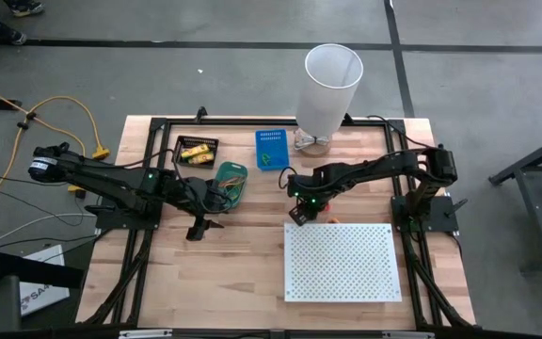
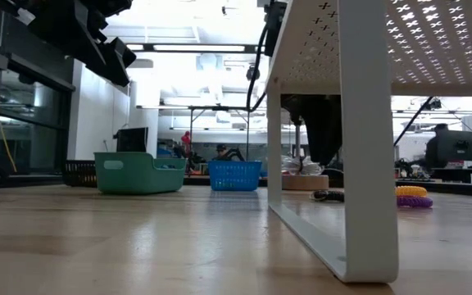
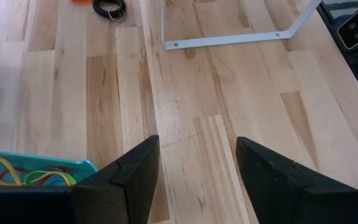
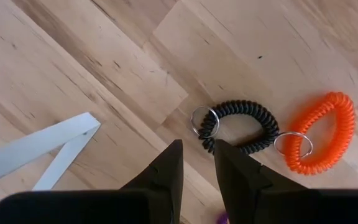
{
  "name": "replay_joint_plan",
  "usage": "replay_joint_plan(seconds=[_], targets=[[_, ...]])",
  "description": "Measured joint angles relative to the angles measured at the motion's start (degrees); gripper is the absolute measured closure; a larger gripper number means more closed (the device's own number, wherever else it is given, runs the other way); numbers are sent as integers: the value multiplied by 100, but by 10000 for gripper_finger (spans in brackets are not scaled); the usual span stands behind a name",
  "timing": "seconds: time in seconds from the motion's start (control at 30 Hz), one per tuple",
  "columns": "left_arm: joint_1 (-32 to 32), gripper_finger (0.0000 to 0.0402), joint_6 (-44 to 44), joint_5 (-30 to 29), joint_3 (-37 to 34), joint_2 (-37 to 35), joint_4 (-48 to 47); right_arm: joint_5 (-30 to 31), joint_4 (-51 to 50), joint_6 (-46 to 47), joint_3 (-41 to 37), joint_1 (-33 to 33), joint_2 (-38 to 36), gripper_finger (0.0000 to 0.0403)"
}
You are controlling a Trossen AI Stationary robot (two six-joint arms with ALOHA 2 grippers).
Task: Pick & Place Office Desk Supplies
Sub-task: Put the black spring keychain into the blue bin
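My right gripper hangs over the table by the far left corner of the white perforated board; its fingers are open by a narrow gap with nothing between them. Just past its tips a black coil band with a metal ring lies flat on the wood, and an orange coil band lies beside it. My left gripper is open over bare wood, next to a green bin holding yellow, red and green rubber bands. A black tray holds yellow-and-red packs.
A tall white tapered bin stands at the far edge, with a blue basket to its left. The board stands on white legs. Yellow and purple coils lie beyond it. Bare wood lies along the near left.
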Motion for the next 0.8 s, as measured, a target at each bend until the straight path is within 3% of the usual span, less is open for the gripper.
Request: replay_joint_plan(seconds=[0.23,0.8], targets=[[-1,195,0,1,0,0,0,199,-59,419,-53,-126,61,323],[-1,195,0,1,0,0,0,125,1,2520,-22,-150,37,323]])
